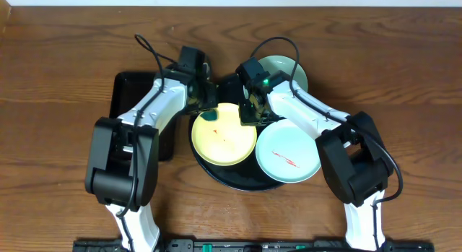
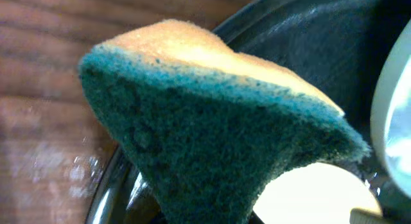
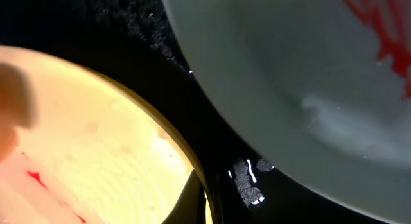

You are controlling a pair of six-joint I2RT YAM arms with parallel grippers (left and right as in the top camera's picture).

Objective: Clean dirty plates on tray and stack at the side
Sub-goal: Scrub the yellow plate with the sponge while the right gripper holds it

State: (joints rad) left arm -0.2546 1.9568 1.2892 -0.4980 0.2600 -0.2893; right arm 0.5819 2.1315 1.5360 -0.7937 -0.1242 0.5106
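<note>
The round black tray (image 1: 238, 181) holds a pale yellow plate (image 1: 225, 140) with a faint red smear and a mint-blue plate (image 1: 289, 154) with red sauce. A second mint-blue plate (image 1: 287, 70) lies partly on the tray at its back right edge. My left gripper (image 1: 206, 107) is shut on a green and yellow sponge (image 1: 209, 115) at the yellow plate's far left rim. The sponge (image 2: 212, 121) fills the left wrist view and hides the fingers. My right gripper (image 1: 253, 111) is shut on the yellow plate's far right rim (image 3: 204, 201), with one dark finger on the plate's inner side.
A rectangular black tray (image 1: 126, 93) lies at the left, partly under my left arm. Brown wooden table (image 1: 404, 79) surrounds the trays. Both arms cross over the back of the round tray.
</note>
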